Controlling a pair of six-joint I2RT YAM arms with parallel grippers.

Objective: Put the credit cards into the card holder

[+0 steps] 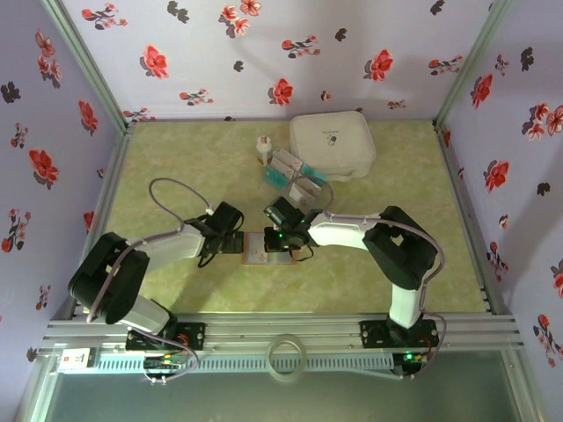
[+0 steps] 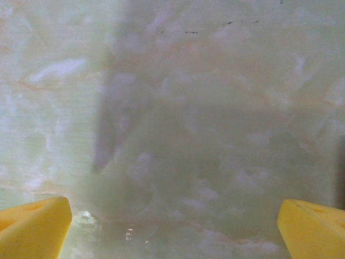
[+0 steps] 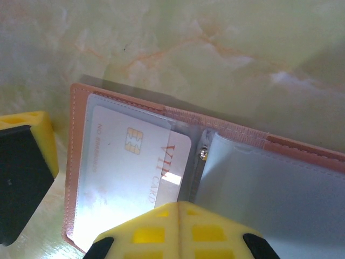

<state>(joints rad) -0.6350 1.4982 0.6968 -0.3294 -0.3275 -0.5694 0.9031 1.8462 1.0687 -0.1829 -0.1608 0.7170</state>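
Right wrist view: both yellow fingertips of the right gripper are pressed together at bottom centre. They overlap the lower edge of the open card holder [image 3: 269, 199], and may be resting on the sleeve (contact not clear at this angle). A finger of the left gripper sits at the left edge of the frame, off the holder, over the tabletop [image 3: 215, 43]. The right gripper [image 3: 102, 183] is shut, and may hold something thin.

The holder has a reddish-brown stitched border, clear plastic sleeves and a small stud at the spine. A white VIP card [image 3: 135, 162] with a gold chip lies inside the left sleeve.

Left wrist view: the left gripper [image 2: 172, 232] has yellow tips in the lower left and lower right corners. It is wide open over bare marbled surface.

Top view: the holder lies flat at centre frame, between the two grippers.
- The left gripper is just beside its left edge.
- The right gripper is over its right part.
- The loose credit cards [image 1: 295, 176] (teal and white) are clustered above centre, against a white zip case [image 1: 332, 142].
- A small white bottle [image 1: 262, 149] stands just left of them.
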